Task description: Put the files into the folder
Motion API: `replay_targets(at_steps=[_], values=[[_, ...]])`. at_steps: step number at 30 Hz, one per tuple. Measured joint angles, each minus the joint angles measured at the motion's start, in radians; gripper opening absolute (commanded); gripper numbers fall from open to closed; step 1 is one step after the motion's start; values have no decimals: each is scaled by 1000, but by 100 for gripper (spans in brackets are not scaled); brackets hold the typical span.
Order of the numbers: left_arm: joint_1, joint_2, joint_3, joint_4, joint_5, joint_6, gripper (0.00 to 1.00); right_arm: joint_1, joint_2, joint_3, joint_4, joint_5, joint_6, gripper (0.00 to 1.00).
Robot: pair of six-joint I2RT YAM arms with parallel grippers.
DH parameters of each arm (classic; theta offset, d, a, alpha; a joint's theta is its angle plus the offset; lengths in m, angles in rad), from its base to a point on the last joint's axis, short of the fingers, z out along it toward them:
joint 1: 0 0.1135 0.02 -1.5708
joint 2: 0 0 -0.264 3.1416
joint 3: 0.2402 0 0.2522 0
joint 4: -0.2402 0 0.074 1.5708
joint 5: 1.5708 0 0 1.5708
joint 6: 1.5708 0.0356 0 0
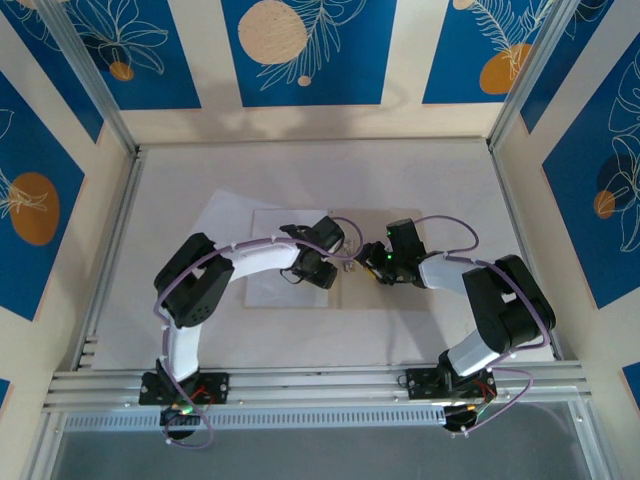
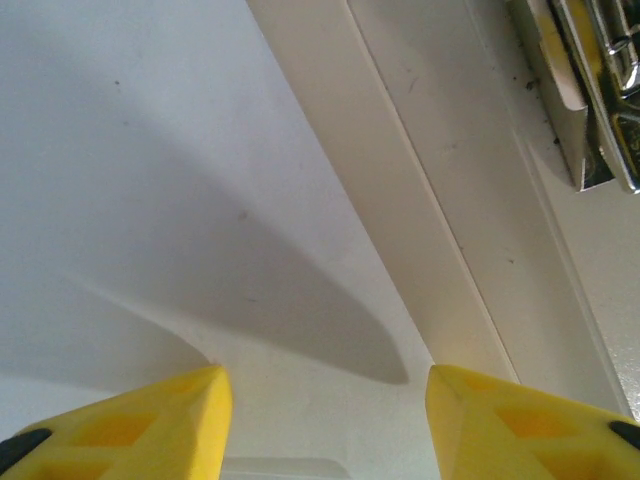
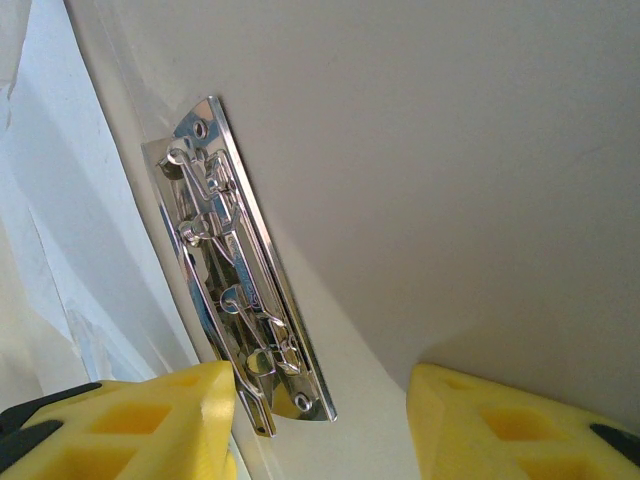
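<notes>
Clip (image 3: 240, 270) is the thing to watch. It runs lengthwise along the folder (image 3: 450, 150) spine, with the right gripper (image 3: 320, 420) spread wide just over it. The left gripper (image 2: 325, 420), also wide, sits on the clip's other side, nearer the files (image 1: 225, 225).

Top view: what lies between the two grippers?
The metal clip of the folder lies between the left gripper and right gripper in the top view; the right wrist view shows it clearly.
</notes>
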Motion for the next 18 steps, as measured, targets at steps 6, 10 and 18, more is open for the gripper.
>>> replay_targets(at_steps=[6, 10, 18], values=[[6, 0, 0, -5, 3, 19, 54, 0, 0, 0, 0, 0, 0, 51], [13, 0, 3, -18, 3, 34, 54, -1, 0, 0, 0, 0, 0, 51], [11, 0, 38, -71, 31, 41, 55, -1, 0, 0, 0, 0, 0, 51]])
